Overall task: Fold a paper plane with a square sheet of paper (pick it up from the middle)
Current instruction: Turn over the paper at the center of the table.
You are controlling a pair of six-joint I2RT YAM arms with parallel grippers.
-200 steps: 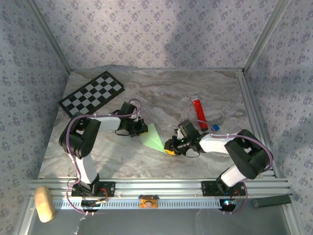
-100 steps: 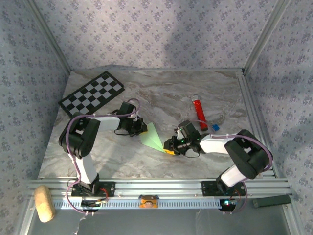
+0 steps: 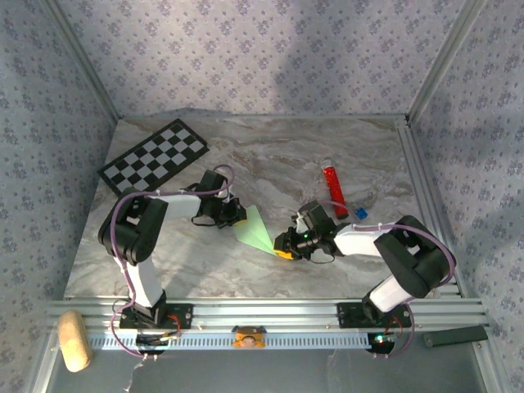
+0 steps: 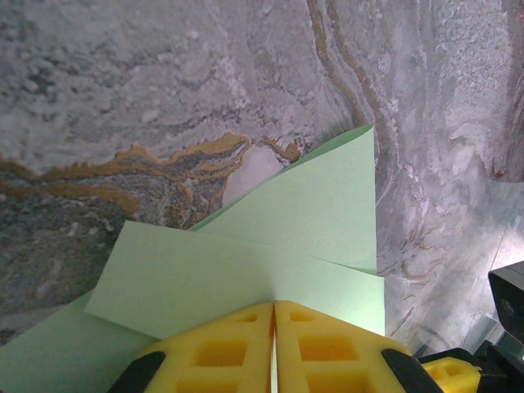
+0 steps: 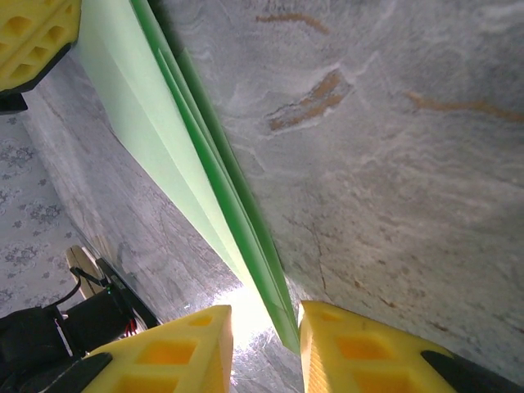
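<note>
Nearest to us, we count one tan block by the metal rail, near and to the left of both pincers. Then we count two arms and two pincers.

The left pincer has its yellow fingers pressed tight together, pinching one edge of the one folded green paper. The paper spreads out in front of this pincer, with flaps lying over each other.

The right pincer has its two fingers standing apart. The thin pointed end of the paper sits in the gap between them. We see no squeeze on it.

From above, the paper hangs between the left pincer and the right pincer, over the marble table.

A little past the right pincer, on its right, lies one small blue thing. Farther past it lies one red tube. Far past the left pincer, on its left, lies one checkerboard.

Next to the picture from a second before, we find almost no change. The left pincer looks a tiny bit shifted. The paper and the right pincer sit in the same spots.
</note>
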